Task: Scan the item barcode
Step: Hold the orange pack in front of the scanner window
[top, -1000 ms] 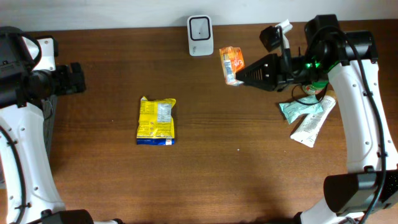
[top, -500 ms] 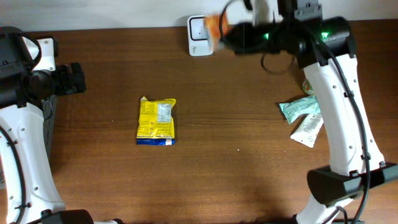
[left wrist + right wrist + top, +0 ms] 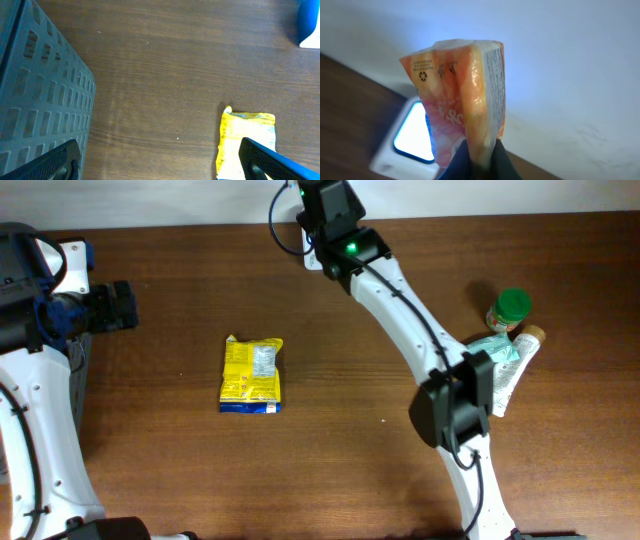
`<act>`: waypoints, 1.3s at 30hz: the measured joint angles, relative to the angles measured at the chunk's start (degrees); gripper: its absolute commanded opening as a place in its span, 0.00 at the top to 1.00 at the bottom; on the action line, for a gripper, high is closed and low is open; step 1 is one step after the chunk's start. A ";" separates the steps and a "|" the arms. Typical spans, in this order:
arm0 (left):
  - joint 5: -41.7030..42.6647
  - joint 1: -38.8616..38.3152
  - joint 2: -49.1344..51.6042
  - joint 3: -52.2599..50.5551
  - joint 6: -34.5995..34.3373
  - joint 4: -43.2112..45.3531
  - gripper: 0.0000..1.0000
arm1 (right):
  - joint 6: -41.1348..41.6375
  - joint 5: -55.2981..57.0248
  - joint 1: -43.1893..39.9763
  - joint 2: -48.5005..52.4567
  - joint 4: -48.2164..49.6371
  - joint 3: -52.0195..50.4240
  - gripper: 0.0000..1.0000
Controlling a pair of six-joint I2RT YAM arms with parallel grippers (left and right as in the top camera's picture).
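My right gripper (image 3: 476, 156) is shut on the bottom edge of an orange snack packet (image 3: 465, 95) and holds it upright. The packet hangs just in front of the white barcode scanner (image 3: 412, 135), whose window glows bright. In the overhead view the right arm (image 3: 345, 240) reaches to the back edge and covers both scanner and packet. A yellow packet (image 3: 251, 375) lies flat left of the table's middle, also visible as the yellow packet (image 3: 245, 142) in the left wrist view. At the far left my left gripper (image 3: 112, 307) hovers open and empty, its fingers (image 3: 60, 160) wide apart.
A green-lidded jar (image 3: 510, 308), a teal packet (image 3: 488, 352) and a white tube (image 3: 505, 385) lie together at the right. A grey slotted crate (image 3: 35, 90) stands at the table's left edge beside the left gripper.
The right arm has swung left along the back edge with the orange packet, from the right-hand pile to the scanner. The green-lidded jar is now uncovered. The left arm has not moved.
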 measured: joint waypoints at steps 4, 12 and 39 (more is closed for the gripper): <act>0.00 0.00 0.00 0.00 0.00 0.04 0.01 | -9.70 2.64 -0.26 4.11 3.32 0.00 0.96; 0.00 0.00 0.00 0.00 0.00 0.04 0.01 | -15.93 3.96 -0.31 7.08 3.74 0.00 0.96; 0.00 0.00 0.00 0.00 0.00 0.04 0.01 | -24.46 0.83 -2.23 10.73 9.64 0.00 0.96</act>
